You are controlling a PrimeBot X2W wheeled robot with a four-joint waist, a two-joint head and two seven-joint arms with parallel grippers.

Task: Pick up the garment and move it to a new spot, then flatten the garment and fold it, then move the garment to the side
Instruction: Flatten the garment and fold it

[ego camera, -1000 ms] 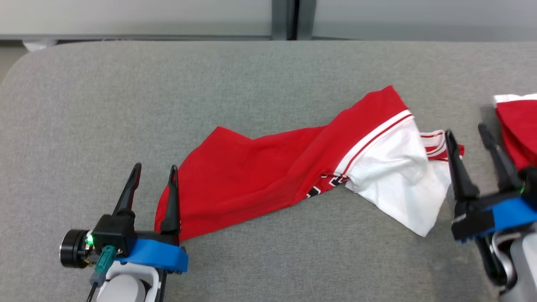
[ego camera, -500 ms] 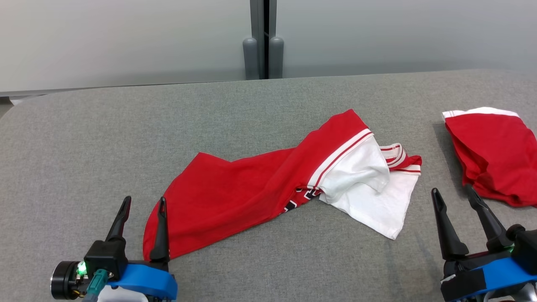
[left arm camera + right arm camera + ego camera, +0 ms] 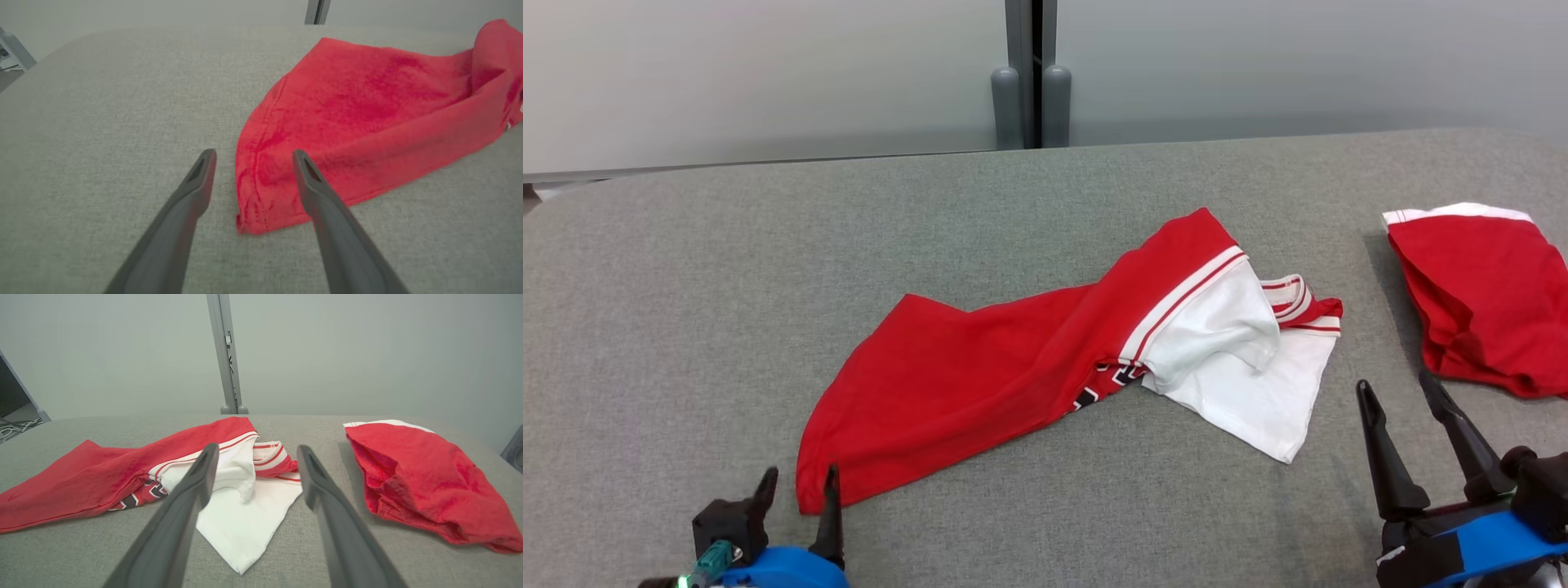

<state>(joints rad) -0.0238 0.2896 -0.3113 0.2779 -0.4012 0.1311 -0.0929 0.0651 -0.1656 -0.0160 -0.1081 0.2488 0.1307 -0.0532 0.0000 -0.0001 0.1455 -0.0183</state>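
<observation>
Approaching: your left gripper (image 3: 800, 471) and right gripper (image 3: 1393, 380) are moving in on the shirt (image 3: 980, 376) twisted ahead, both wide open, empty. Nothing is placed yet; grasp and lift next.

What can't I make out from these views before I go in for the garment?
Print on the red-and-white shirt: head and right wrist views, mostly tucked under the shirt's own fold, unreadable.
Folded red garment: head view, cut off by the right edge; its type is unclear.
Left end effector: head view, body cut off by the bottom edge; left wrist view, one finger overlaps the hem, contact unclear.
</observation>
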